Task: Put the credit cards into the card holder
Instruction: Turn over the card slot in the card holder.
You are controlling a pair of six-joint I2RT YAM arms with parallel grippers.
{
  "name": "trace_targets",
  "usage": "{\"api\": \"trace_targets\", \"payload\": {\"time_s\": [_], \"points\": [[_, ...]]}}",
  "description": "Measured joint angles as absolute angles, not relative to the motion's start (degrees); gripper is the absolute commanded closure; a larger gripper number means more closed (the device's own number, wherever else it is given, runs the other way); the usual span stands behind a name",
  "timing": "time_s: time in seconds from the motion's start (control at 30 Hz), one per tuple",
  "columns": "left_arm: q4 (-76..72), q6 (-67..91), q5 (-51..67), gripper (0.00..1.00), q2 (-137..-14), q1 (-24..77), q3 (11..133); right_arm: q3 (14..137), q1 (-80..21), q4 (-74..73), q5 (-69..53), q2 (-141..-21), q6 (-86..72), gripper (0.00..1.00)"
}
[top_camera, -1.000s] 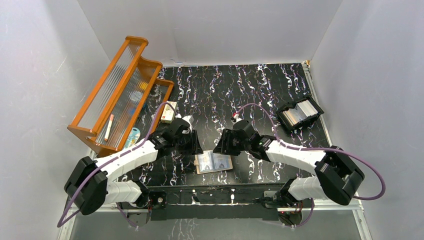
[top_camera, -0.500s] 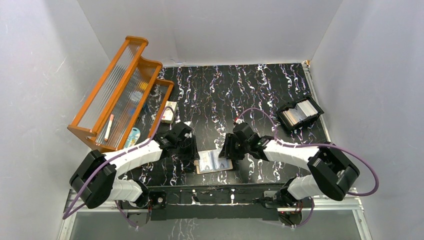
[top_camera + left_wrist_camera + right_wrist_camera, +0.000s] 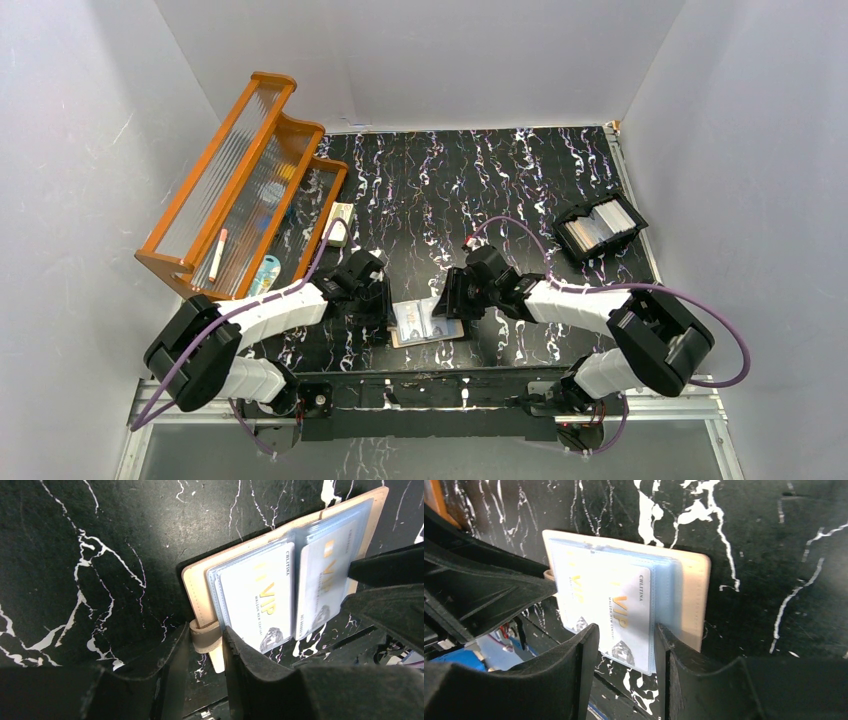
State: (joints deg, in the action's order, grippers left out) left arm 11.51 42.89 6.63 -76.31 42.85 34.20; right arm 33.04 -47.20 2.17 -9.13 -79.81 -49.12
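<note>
The card holder (image 3: 430, 322) lies opened flat on the bench (image 3: 450, 180), close to its near edge and between the two arms, clear pockets facing up. That position lets each arm work one side of it

The left end effector (image 3: 205, 632) is down at the holder's outer edge on its own side. Its jaws are narrowed onto the snap tab (image 3: 204, 642), with a finger against each side of it. This looks like a steadying pinch, meant to keep the light wallet from sliding or folding while the other side is worked

Two white credit cards sit on the pages, one (image 3: 255, 600) on the page by the left arm and one (image 3: 322, 580) on the page by the right arm. Both lie under or at the clear sleeves, and I cannot tell how fully the second one is seated

The right end effector (image 3: 625, 630) comes in from the opposite side. Its jaws are partly apart and clamp nothing. The card (image 3: 619, 605) is wider than the gap, so its near edge runs across between the fingers (image 3: 584, 665). The tips seem to rest on or just over the card, probably to nudge it deeper into its pocket
</note>
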Motion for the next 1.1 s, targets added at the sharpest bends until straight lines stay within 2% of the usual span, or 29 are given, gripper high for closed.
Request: {"api": "trace_targets", "payload": {"time_s": [0.6,0.77,0.9,1.1], "points": [[9.41,42.83,6.94,0.72,-76.79,42.85,34.09,31.94,-47.24,13.21,-18.37,-78.41,-52.47,0.48],[9.76,42.85,6.87,0.69,-76.55,42.85,34.11,31.68,-47.31,18.02,-21.63,-79.18,-54.0,0.48],[11.94,42.89,6.5,0.62,-75.13,42.85,34.57,31.7,-47.64,20.43,-23.51,-82.19,-54.61,0.48],[15.07,43.07,5.04,0.6,-70.02,42.85,36.73,34.02,-47.35,16.01,-23.73,-84.14,-52.1,0.47]]}}
